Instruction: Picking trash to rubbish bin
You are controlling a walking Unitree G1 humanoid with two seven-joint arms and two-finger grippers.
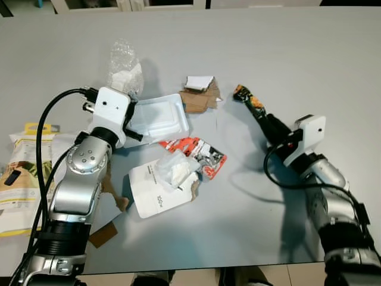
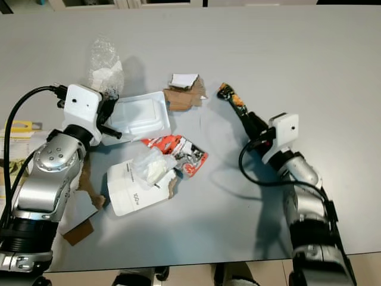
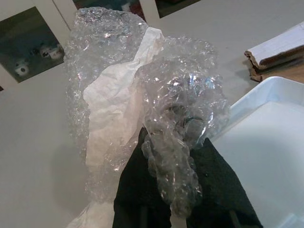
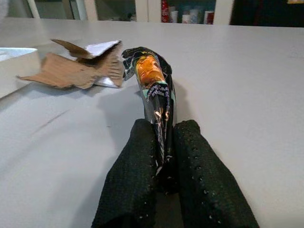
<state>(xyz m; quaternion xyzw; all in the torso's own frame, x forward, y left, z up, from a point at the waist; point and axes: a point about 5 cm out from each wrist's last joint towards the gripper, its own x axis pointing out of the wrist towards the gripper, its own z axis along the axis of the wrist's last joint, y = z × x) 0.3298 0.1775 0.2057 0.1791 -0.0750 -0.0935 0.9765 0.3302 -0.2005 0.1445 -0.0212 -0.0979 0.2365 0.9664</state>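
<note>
My left gripper [image 3: 173, 199] is shut on a wad of clear bubble wrap with white paper [image 1: 124, 68], held just above the grey table beside a white foam tray [image 1: 159, 117]. My right gripper [image 4: 164, 164] is shut on a black and orange snack wrapper [image 1: 249, 100], which sticks out past the fingertips [image 4: 142, 137] over the right half of the table. Torn cardboard with a white scrap [image 1: 199, 94] lies between the two. A red printed wrapper [image 1: 199, 152] and a white pouch with crumpled plastic on it [image 1: 161, 185] lie in the middle.
A yellow and green bag [image 1: 21, 173] lies at the table's left edge, with brown cardboard pieces [image 1: 106, 232] near my left arm. The bare grey table top [image 1: 297, 53] stretches away at the back and right. Cabinets stand beyond the far edge.
</note>
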